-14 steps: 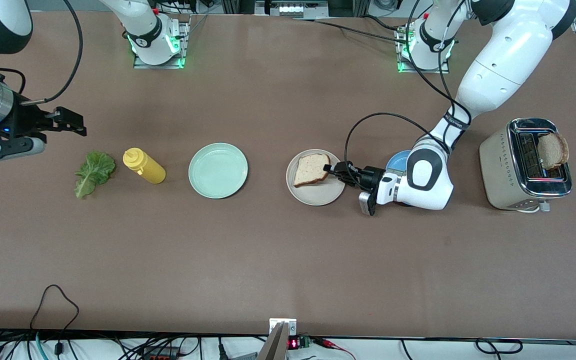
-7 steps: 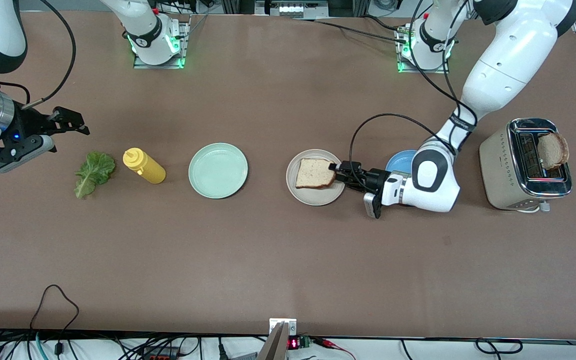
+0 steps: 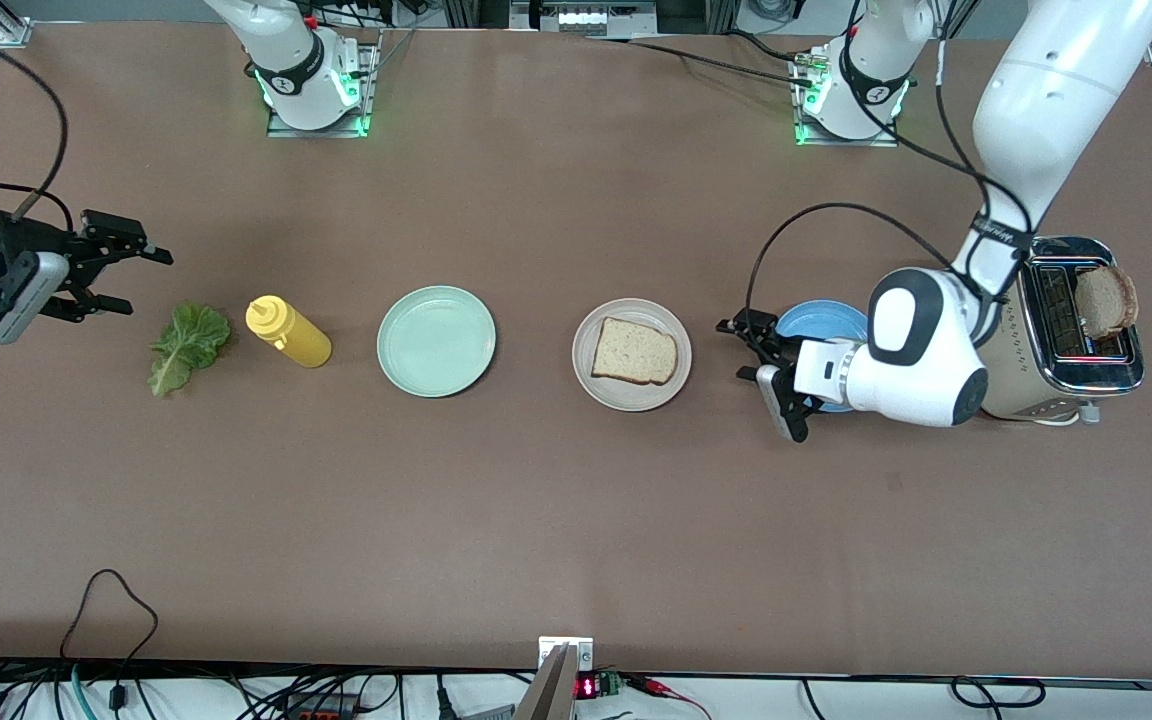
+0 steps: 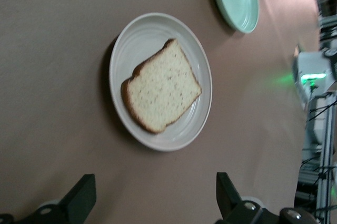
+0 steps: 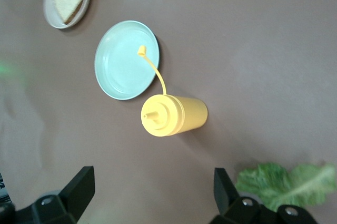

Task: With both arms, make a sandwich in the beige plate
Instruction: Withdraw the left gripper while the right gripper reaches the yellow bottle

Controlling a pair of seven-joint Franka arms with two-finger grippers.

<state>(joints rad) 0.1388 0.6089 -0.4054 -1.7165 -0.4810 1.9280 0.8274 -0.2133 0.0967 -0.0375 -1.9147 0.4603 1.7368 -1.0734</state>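
One brown-crusted bread slice (image 3: 634, 351) lies flat in the beige plate (image 3: 630, 402), also in the left wrist view as bread (image 4: 160, 86) on the plate (image 4: 138, 33). My left gripper (image 3: 736, 350) (image 4: 155, 182) is open and empty, a short way off the plate toward the left arm's end, over the table beside the blue plate (image 3: 821, 320). A second slice (image 3: 1104, 300) stands in the toaster (image 3: 1001, 330). The green lettuce leaf (image 3: 186, 343) (image 5: 284, 184) lies at the right arm's end. My right gripper (image 3: 141, 283) (image 5: 152, 176) is open and empty, close by the leaf.
A yellow squeeze bottle (image 3: 288, 333) (image 5: 174, 114) stands upright between the lettuce and the mint-green plate (image 3: 436, 340) (image 5: 126, 59). The left arm's wrist covers part of the blue plate. Cables run along the table's front edge.
The left gripper opened, left the bread flat on the beige plate and drew back toward the toaster. The right gripper turned and came closer to the lettuce.
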